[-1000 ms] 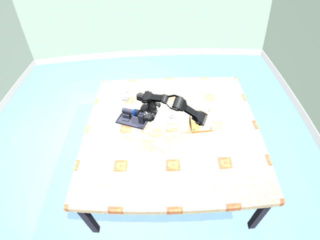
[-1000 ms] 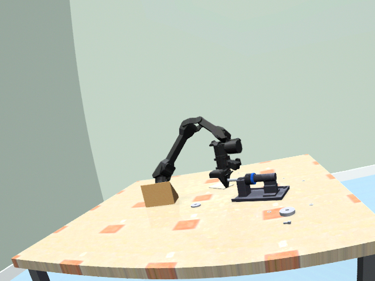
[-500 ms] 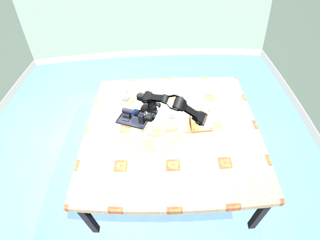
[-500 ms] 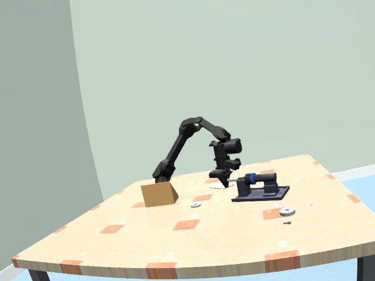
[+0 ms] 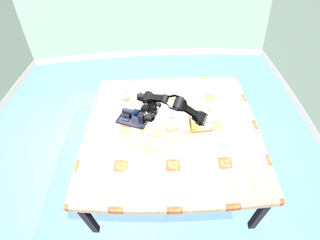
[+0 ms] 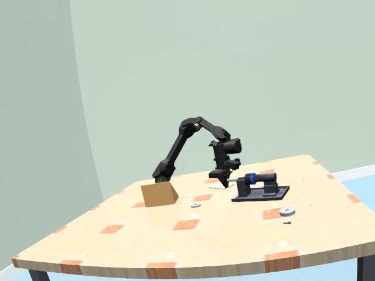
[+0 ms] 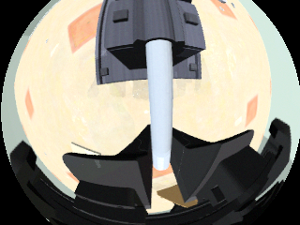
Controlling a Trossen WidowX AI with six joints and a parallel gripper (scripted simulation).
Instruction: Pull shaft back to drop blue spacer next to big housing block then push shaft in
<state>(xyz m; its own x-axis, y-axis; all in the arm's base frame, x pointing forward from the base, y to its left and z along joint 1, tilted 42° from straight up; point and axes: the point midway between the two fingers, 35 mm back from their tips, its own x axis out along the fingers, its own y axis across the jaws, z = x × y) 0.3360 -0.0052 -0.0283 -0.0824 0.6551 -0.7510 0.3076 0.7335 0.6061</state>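
Observation:
The pale shaft [image 6: 231,180] [image 7: 160,94] sticks out of the dark end post [image 6: 243,188] [image 5: 141,118]. My gripper [image 6: 226,184] [image 7: 156,127] is shut on the shaft near its free end, with a finger on each side. The blue spacer [image 6: 252,178] [image 5: 134,112] is still up in line with the shaft, beside the round dark housing [image 6: 266,177] [image 5: 127,110]. Black spacers [image 6: 248,178] [image 5: 137,112] sit between the blue one and the end post; their number is unclear. The shaft inside the spacers and housing is hidden. No spacer shows lying on the base plate [image 6: 257,198].
A wooden block [image 6: 157,195] stands by the arm's base. A small grey washer [image 6: 195,205] [image 5: 172,116] and a thicker grey ring [image 6: 287,211] [image 5: 125,98] lie on the table. A small screw [image 6: 287,222] lies near the ring. A thin pale plate [image 5: 161,146] lies on the table too.

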